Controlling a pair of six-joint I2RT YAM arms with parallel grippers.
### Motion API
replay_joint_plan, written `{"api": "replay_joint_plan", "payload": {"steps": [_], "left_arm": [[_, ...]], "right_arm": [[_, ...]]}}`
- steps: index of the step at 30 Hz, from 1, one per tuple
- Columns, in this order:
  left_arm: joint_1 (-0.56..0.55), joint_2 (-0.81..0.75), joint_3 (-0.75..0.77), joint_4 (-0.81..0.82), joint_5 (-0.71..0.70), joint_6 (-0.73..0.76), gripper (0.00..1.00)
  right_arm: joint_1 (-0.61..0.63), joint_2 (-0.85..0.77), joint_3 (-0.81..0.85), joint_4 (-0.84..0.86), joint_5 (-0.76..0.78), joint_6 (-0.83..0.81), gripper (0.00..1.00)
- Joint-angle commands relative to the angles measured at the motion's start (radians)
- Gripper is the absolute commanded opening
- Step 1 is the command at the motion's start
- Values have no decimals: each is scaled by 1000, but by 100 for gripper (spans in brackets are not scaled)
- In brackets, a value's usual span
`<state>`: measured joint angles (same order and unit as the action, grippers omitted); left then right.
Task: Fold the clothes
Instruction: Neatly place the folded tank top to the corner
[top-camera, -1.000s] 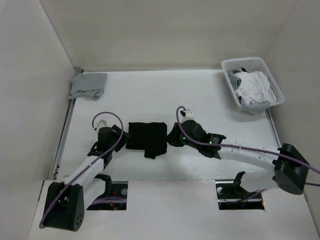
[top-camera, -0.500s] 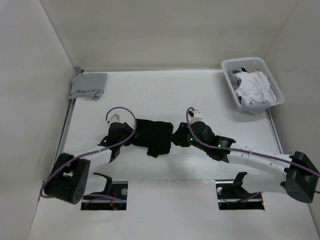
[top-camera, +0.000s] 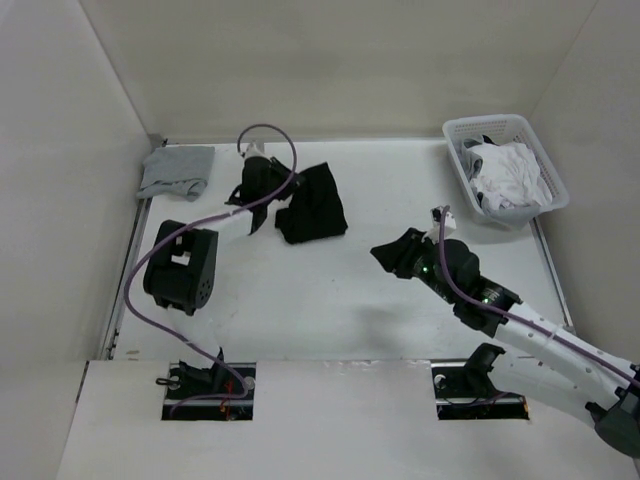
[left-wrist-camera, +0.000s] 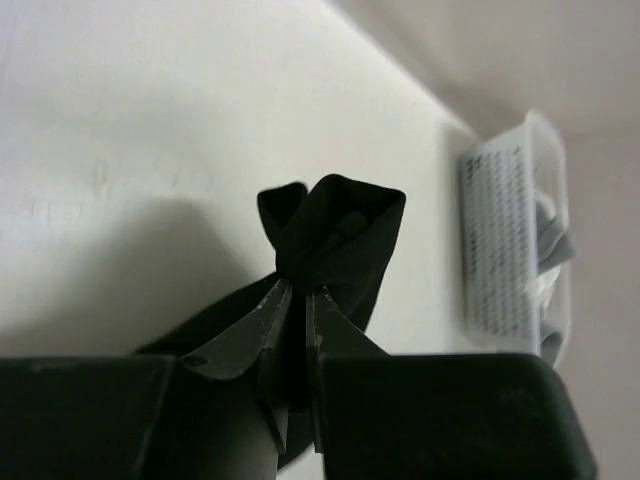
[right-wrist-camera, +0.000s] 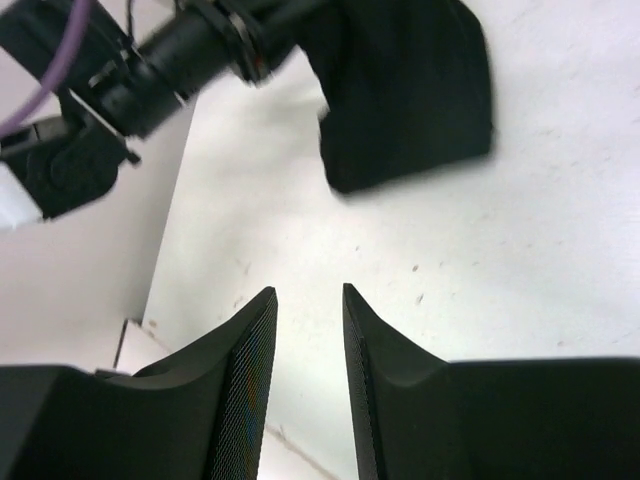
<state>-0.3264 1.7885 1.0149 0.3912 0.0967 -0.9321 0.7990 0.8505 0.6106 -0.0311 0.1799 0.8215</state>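
The black garment (top-camera: 318, 205) of the clothes lies bunched at the back middle of the table, one end lifted. My left gripper (top-camera: 280, 203) is shut on that end. In the left wrist view the black cloth (left-wrist-camera: 335, 230) is pinched between the jaws of the gripper (left-wrist-camera: 297, 292) and hangs in folds past the tips. A light-grey garment (top-camera: 177, 172) lies folded in the far left corner. My right gripper (top-camera: 385, 253) hovers open right of centre, apart from the black garment (right-wrist-camera: 410, 90), with nothing between the fingers of the gripper (right-wrist-camera: 308, 292).
A white lattice basket (top-camera: 455, 135) holding white and dark laundry stands at the back right, its wall also showing in the left wrist view (left-wrist-camera: 505, 250). Walls close in the table on the left, back and right. The left arm's elbow (top-camera: 180, 265) sits left of centre.
My left gripper closed on the black garment and carried it from the front middle to the back of the table. My right gripper opened, let go and drew back to the right.
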Motion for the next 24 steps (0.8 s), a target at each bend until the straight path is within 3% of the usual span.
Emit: {"api": "replay_joint_plan", "payload": {"steps": [1,5,10,12,14,17,18,24], "left_arm": [[85,87,216,-9,66,-1,0],[199,155,463,-145,97,102,0],[425,180,585,-242,57,170,0],[517,173,548,-220,29,155,0],[591,172,498,-192,-30,118,8],[677,184,407,-189,-98,55,42],[695,178,365,-183,-100,33,48],[686,39,88,-74,-219,-83,58]], "right_arm": [[-40,-21,-6,-27,-6,-25,37],[-65,-18,-8,-36,-19,-42,38],[-76,-1,-17,-27,-39,-50,39],[-77,12,-20,-23,-52,-53,39],[-73,33,-20,-6,-68,-53,39],[-64,68,-11,7,-83,-58,39],[-57,76,-11,10,-83,-56,39],[-27,87,3,28,-82,-58,42]]}}
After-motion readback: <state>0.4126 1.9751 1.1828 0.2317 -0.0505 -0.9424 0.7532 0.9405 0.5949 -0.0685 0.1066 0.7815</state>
